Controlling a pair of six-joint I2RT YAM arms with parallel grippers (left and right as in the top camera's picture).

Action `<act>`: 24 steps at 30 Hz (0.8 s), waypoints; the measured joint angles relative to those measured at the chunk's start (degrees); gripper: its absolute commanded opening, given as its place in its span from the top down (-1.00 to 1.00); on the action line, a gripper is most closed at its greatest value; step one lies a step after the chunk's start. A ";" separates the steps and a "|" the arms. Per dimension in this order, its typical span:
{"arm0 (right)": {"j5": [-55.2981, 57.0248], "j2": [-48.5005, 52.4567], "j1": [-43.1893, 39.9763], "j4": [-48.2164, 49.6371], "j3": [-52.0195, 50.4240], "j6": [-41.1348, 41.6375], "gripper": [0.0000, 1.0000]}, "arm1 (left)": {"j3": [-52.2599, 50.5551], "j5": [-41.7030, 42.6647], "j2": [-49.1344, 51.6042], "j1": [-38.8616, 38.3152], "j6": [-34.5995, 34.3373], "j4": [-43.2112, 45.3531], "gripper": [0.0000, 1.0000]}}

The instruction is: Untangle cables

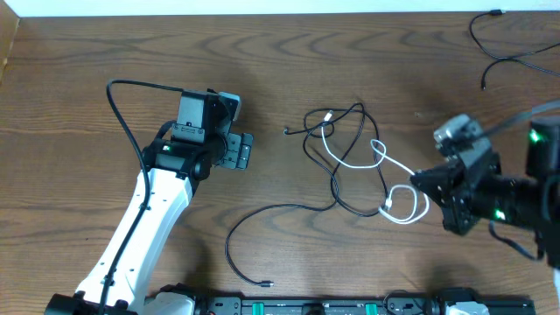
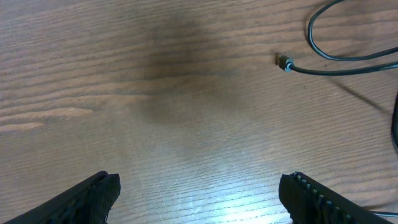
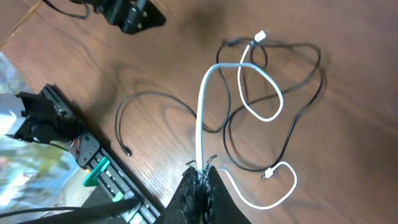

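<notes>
A tangle of thin cables (image 1: 350,153) lies on the wooden worktop (image 1: 105,52), a little right of its centre. One white cable (image 3: 200,118) loops through a black one. The long black cable (image 1: 289,206) trails out of the knot toward the near edge and ends in a small plug. Another black cord (image 1: 499,59) lies apart in the far right corner and runs off the picture.

The right gripper (image 3: 200,177) sits at the right side of the tangle, its jaws pinched together on the white cable, which hangs down from the fingertips. The left gripper (image 2: 199,180) hangs over bare wood left of the tangle with its jaws spread wide, holding nothing.

Nothing pins the black cord, so a pull on the white cable would likely drag the whole knot along or tighten its loops.

Which strand passes over or under at each crossing is hard to tell. From overhead, the right fingertips are visible at the white cable.
</notes>
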 measured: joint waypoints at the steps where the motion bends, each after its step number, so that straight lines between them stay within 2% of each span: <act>1: 0.09 1.42 0.00 -0.33 -0.02 -0.04 0.98 | 0.00 0.00 0.00 0.00 0.00 0.00 -0.74; 8: 0.22 7.50 0.28 -1.62 -0.02 -0.17 0.98 | 0.00 0.00 0.00 0.00 0.00 0.00 -0.74; 13: 0.48 10.32 4.26 -3.54 -0.02 -0.22 0.98 | 0.00 0.00 0.00 0.00 0.00 0.02 -0.74; 24: 0.55 6.67 9.86 -8.81 -0.07 -3.56 0.98 | 0.00 0.00 0.00 0.00 0.00 0.00 -0.74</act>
